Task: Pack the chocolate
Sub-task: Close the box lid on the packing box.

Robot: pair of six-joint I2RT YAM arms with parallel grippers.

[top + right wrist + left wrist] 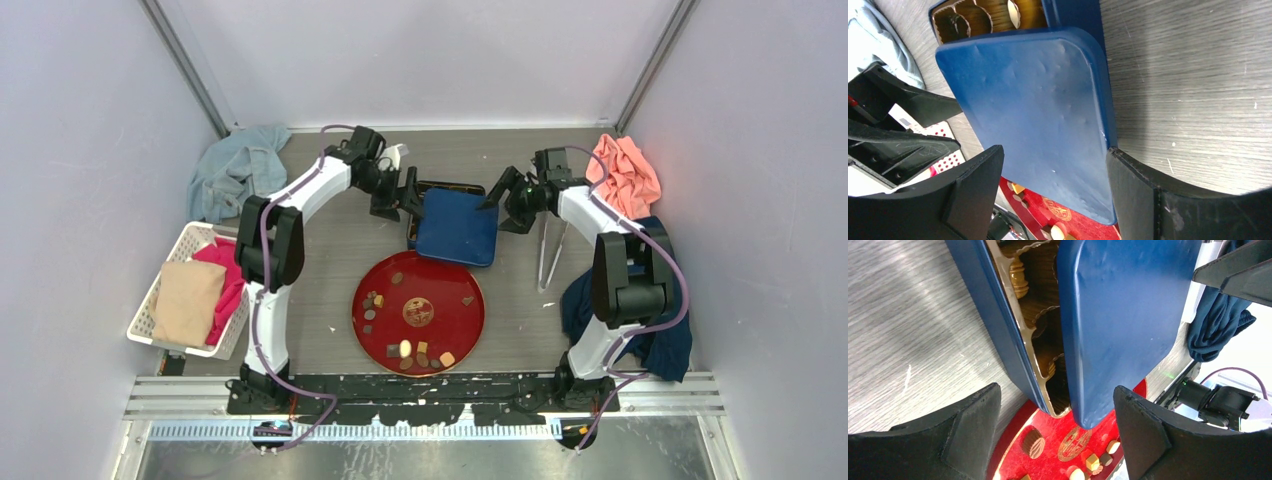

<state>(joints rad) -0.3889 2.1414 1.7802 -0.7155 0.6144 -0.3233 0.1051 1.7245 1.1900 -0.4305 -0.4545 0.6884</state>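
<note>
No word, number or brand name can be read in any view. The only mark is a round gold emblem (418, 312) at the middle of the red plate (455, 328), low in the centre of the top view. The same emblem shows at the lower edge of both wrist views, but its fine pattern is too small and blurred to yield any letters.
</note>
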